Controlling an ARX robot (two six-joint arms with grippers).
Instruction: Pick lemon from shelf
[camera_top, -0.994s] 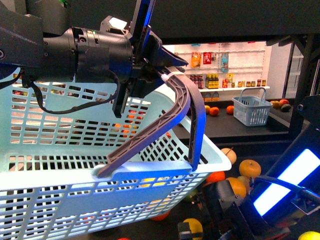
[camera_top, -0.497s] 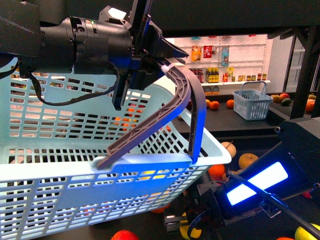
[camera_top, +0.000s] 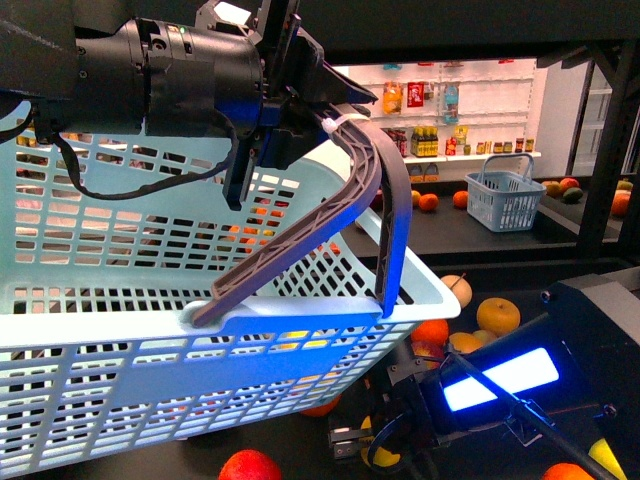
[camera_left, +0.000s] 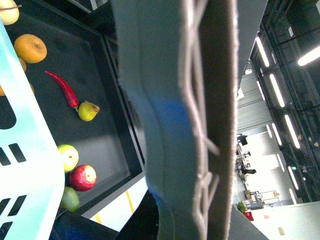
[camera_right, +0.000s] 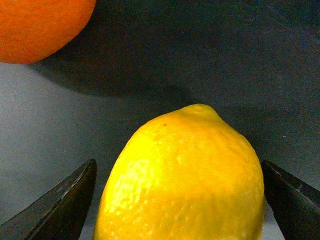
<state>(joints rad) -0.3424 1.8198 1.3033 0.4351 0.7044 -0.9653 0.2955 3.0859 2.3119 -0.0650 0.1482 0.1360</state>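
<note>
Two dark fingers (camera_right: 65, 200) of the right claw (camera_right: 177, 165) stand spread on either side of the lemon (camera_right: 182, 175), which lies on the dark tray of the shelf (camera_right: 225, 65). The claw is open. I see a strip of tray between one finger and the skin, while the other finger sits just beside the fruit, too close for me to call contact.

I judge this the moment right before the squeeze. The straddle puts the fruit's width between the pads, so closing should centre it rather than roll it away. An orange (camera_right: 40, 25) lies near but apart from the lemon, outside the fingers, so it should not get caught.

In the front view the left claw (camera_top: 310, 115) is clamped on the basket handle (camera_top: 385, 190), holding the pale blue basket (camera_top: 150, 330) up above the tray, presumably ready to take the fruit. That basket hides much of the shelf from me, so I lean on the right wrist camera.
</note>
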